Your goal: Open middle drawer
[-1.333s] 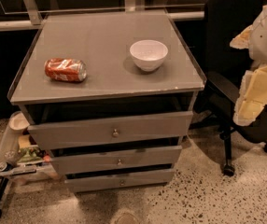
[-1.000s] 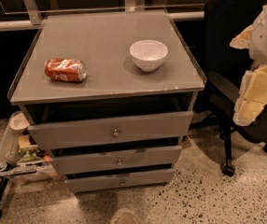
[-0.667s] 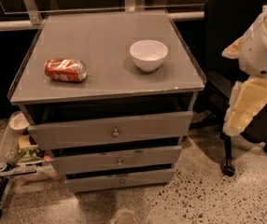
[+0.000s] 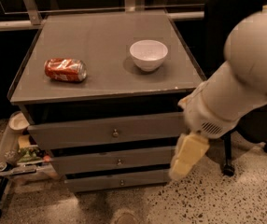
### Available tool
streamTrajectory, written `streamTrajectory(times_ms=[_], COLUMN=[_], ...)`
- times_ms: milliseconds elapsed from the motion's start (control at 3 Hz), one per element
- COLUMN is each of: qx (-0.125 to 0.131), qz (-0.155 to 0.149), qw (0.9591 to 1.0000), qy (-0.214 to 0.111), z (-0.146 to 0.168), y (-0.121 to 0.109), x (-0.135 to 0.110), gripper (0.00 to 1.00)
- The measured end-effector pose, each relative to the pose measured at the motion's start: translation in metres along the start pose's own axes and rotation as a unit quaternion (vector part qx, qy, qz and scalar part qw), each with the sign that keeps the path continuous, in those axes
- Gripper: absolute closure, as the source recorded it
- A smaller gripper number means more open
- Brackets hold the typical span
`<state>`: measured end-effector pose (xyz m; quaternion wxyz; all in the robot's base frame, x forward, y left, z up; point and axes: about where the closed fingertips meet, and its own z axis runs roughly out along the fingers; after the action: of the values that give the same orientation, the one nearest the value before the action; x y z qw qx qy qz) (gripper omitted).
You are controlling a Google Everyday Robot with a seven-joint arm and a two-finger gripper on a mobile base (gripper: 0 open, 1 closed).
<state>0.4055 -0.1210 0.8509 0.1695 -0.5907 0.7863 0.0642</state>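
The grey cabinet (image 4: 101, 41) has three stacked drawers, each with a small round metal knob. The middle drawer (image 4: 91, 163) is the mid-sized front, between the taller top drawer (image 4: 77, 134) and the narrow bottom drawer (image 4: 96, 183). Its knob (image 4: 119, 162) is at the centre, and it looks shut. My white arm (image 4: 238, 92) comes in from the right. My gripper (image 4: 179, 171), cream-coloured, hangs in front of the right end of the middle and bottom drawers, well to the right of the knob.
A red soda can (image 4: 65, 70) lies on its side on the cabinet top, left. A white bowl (image 4: 148, 54) stands to its right. A black office chair (image 4: 236, 13) is behind my arm. A low cart with clutter (image 4: 17, 153) sits at the left on the speckled floor.
My arm has swung left and down from the right edge, so it now covers the cabinet's right front corner. The drawers, can and bowl have not moved.
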Motion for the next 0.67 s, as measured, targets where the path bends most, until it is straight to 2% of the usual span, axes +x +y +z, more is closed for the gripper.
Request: streamTrajectory(times_ms=[333, 667], qx=[-0.049, -0.052], qz=[0.013, 0.015], qw=[0.9986, 0.9984], qy=[-0.015, -0.016], z=[0.0666, 0.0731], y=[0.0168, 0.0173], x=[-0.0102, -0.0086], gripper=[0.0, 0.0])
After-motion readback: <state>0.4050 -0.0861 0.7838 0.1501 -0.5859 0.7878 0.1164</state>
